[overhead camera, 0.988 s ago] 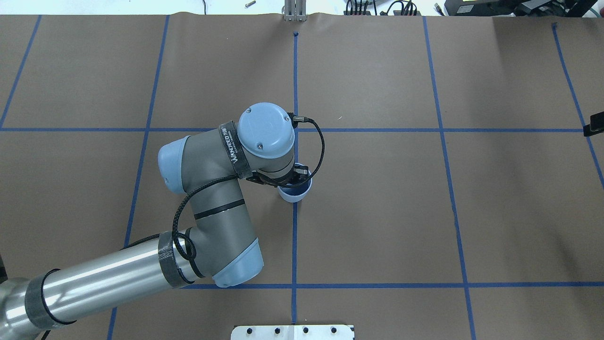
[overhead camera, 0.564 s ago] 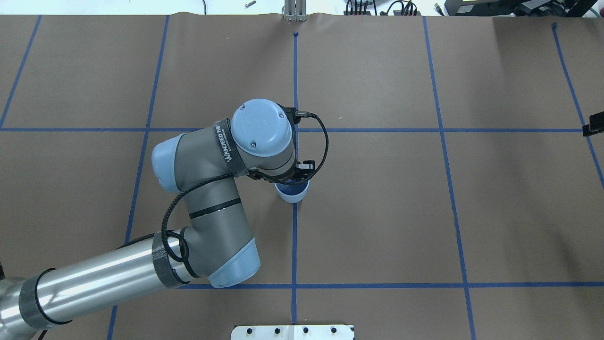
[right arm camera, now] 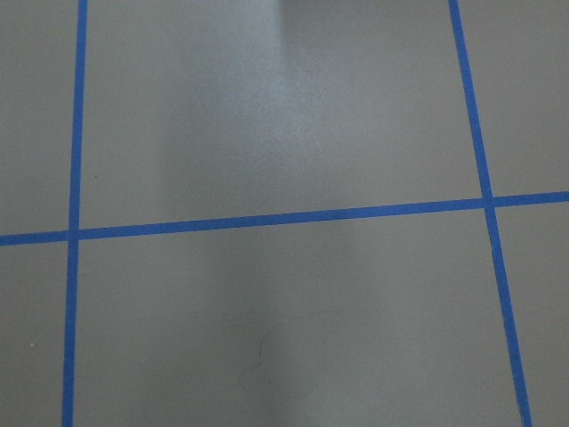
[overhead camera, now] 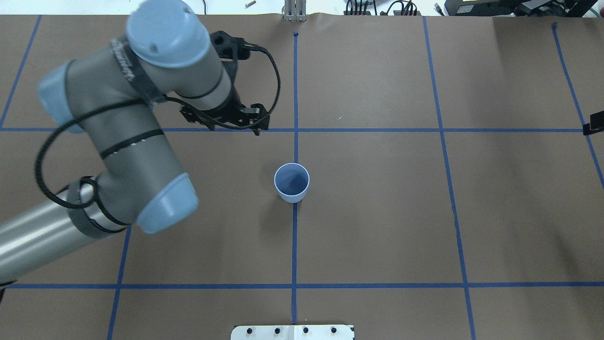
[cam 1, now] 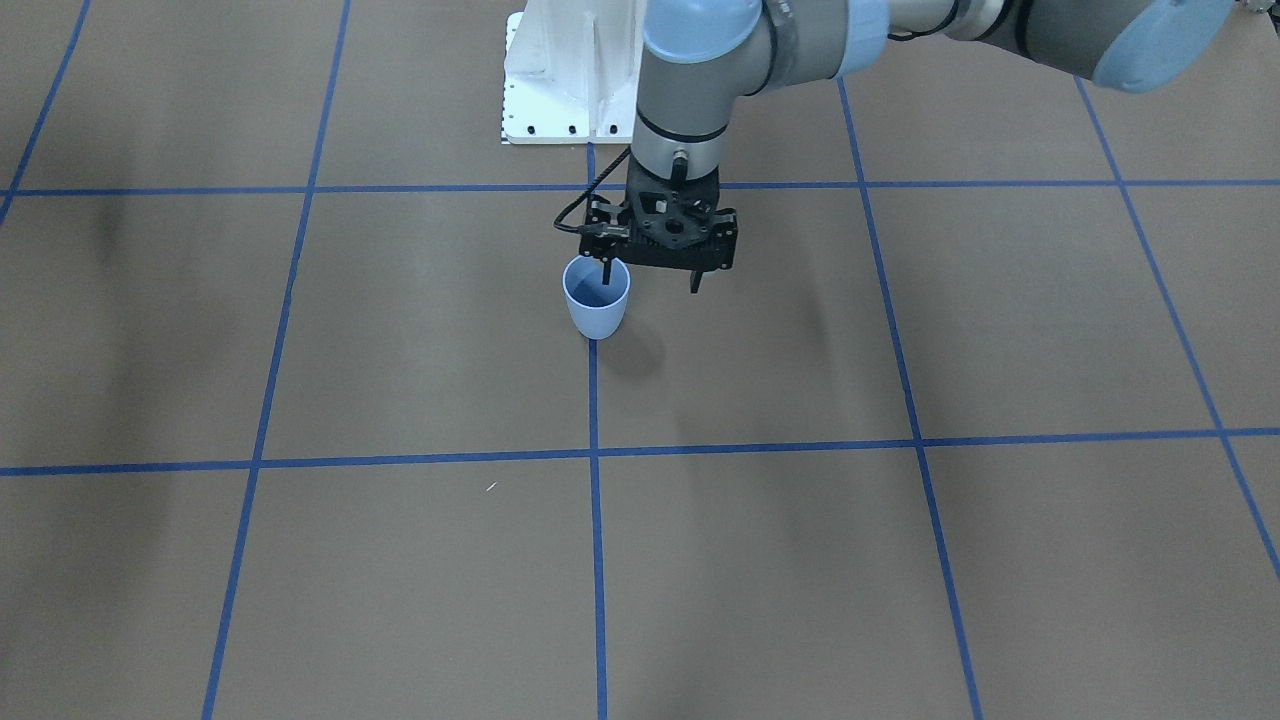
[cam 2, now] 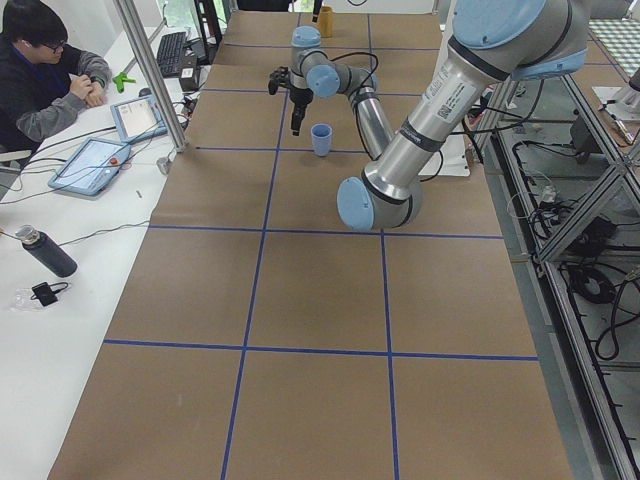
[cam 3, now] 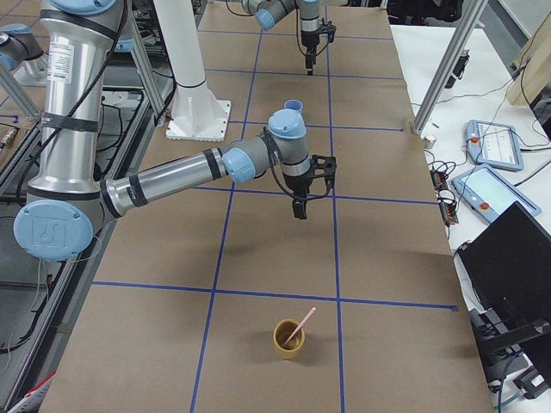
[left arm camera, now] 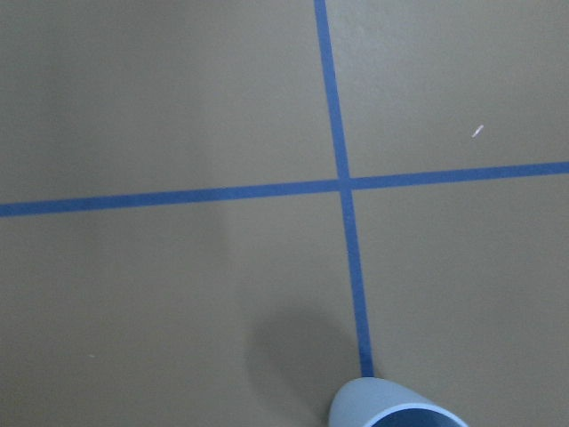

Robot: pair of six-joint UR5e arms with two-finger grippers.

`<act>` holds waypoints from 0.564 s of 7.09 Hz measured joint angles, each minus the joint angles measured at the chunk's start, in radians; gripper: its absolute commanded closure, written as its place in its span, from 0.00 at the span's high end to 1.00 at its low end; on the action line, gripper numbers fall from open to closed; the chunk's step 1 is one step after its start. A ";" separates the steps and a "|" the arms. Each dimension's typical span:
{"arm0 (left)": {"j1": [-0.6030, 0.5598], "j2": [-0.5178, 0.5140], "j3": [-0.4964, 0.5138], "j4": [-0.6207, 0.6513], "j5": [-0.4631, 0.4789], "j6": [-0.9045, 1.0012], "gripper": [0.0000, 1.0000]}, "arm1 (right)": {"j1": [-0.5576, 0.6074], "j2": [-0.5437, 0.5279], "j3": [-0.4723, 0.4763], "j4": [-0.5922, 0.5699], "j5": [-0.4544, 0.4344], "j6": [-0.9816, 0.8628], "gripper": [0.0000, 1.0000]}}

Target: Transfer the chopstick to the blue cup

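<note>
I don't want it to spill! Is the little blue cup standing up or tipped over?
Upright: the pale blue plastic cup stands on its base, round opening facing up.

Item 1, my left gripper (cam 1: 650,282): raised, pointing down, jaws apart, empty.
Item 2, my right gripper (cam 3: 298,206): hanging over table (cam 3: 387,245) toward right edge, forearm outstretched, jaws apart, empty.

1. Left arm (overhead camera: 127,137): grey cylindrical links; lower tube (overhead camera: 33,236) in polished silver metal.
2. Joint caps (overhead camera: 163,33): pale blue, domed, fitted with small screws.
3. Wrist band (overhead camera: 130,71): black, pale lettering, unreadable.
4. Cable (overhead camera: 278,82): black, braided, looped, secured to the links by black ties.
5. Left gripper (cam 1: 650,285): black skeletal frame, two thin black fingers (cam 1: 694,283).
</note>
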 measured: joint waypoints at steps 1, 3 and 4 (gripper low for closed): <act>-0.094 0.084 -0.043 0.014 -0.052 0.161 0.99 | 0.016 -0.002 0.000 -0.001 0.004 -0.026 1.00; -0.318 0.252 -0.060 0.022 -0.135 0.564 0.99 | 0.077 -0.024 -0.010 -0.010 0.023 -0.140 1.00; -0.449 0.314 -0.017 0.024 -0.190 0.801 0.99 | 0.122 -0.049 -0.022 -0.014 0.032 -0.228 1.00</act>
